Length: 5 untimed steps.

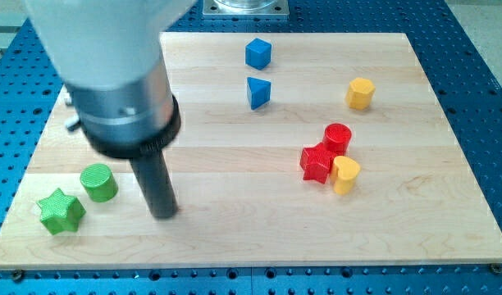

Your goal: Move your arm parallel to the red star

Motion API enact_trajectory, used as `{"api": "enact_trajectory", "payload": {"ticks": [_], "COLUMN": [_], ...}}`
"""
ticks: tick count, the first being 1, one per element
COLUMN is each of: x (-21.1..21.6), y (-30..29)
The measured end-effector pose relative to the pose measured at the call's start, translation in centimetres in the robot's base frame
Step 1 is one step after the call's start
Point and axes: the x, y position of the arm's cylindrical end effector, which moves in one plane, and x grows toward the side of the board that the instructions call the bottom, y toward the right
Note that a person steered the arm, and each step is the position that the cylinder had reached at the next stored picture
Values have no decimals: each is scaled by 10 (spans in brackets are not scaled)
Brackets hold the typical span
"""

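Note:
The red star (316, 162) lies right of the board's middle, touching a red cylinder (338, 137) above it and a yellow block (345, 174) at its right. My tip (164, 213) is far to the star's left, low on the board, just right of a green cylinder (98, 182) and a green star (61, 211). It touches no block.
A blue cube (257, 53) and a blue triangular block (257, 92) sit near the view's top centre. A yellow hexagonal block (360, 93) is at the upper right. The wooden board (235, 238) lies on a blue perforated table (489, 98).

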Motion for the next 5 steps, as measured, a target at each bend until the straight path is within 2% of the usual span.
{"api": "enact_trajectory", "payload": {"ticks": [1, 3, 4, 5], "x": [-72, -79, -100, -172], "y": [-15, -15, -14, -13]}}
